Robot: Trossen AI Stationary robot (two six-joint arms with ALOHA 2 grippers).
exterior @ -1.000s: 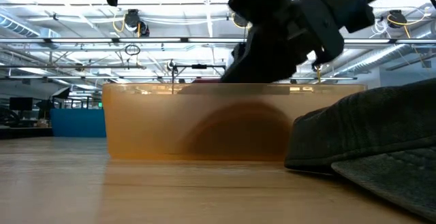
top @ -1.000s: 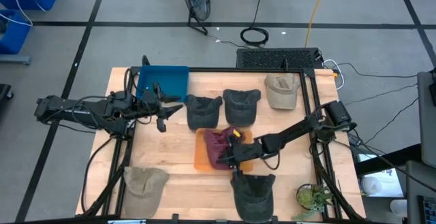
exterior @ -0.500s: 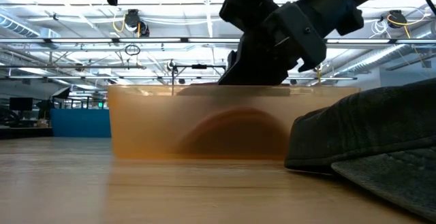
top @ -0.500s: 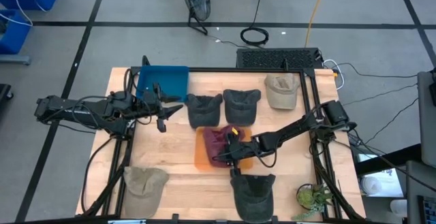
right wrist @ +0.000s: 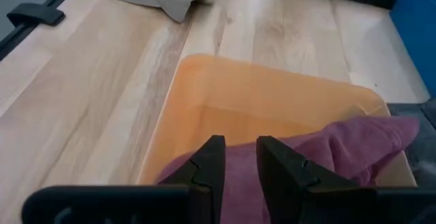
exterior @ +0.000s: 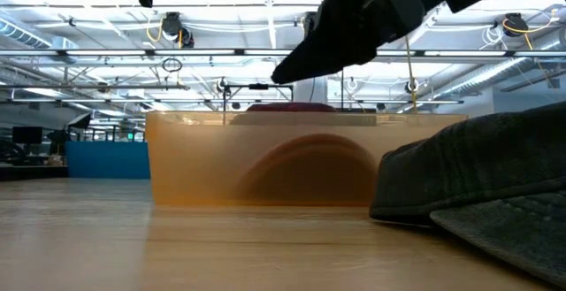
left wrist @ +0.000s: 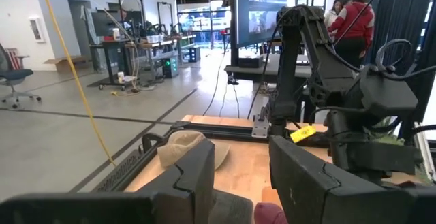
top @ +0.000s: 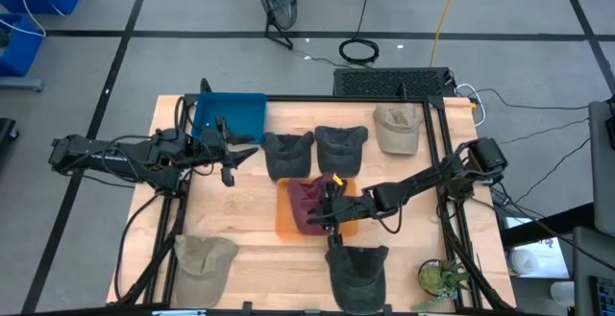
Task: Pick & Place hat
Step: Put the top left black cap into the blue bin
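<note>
The maroon hat [top: 304, 203] lies crumpled inside the orange bin [top: 282, 224], off toward one side of it; in the low view its crown [exterior: 292, 108] peeks above the bin wall [exterior: 221, 163]. My right gripper [top: 325, 214] hovers over the bin, raised clear of its rim [exterior: 285, 72], fingers slightly open and pointing down at the hat [right wrist: 327, 149]. In the right wrist view the right gripper [right wrist: 240, 144] has nothing between its fingers. My left gripper [top: 235, 159] waits open above the table's left side, next to the blue bin.
Two dark grey hats [top: 286, 155] [top: 341, 148] and a tan hat [top: 399, 127] lie beyond the bin. Another tan hat [top: 204, 258] and a dark hat [top: 357, 270] lie near the front edge, the latter filling the low view's right [exterior: 486, 176]. Blue bin [top: 229, 116] far left; plant [top: 442, 278] front right.
My right gripper has risen out of the orange bin and drawn back a little toward the table's right. The maroon hat has stayed behind in the bin, its crown now showing above the rim in the low view.
</note>
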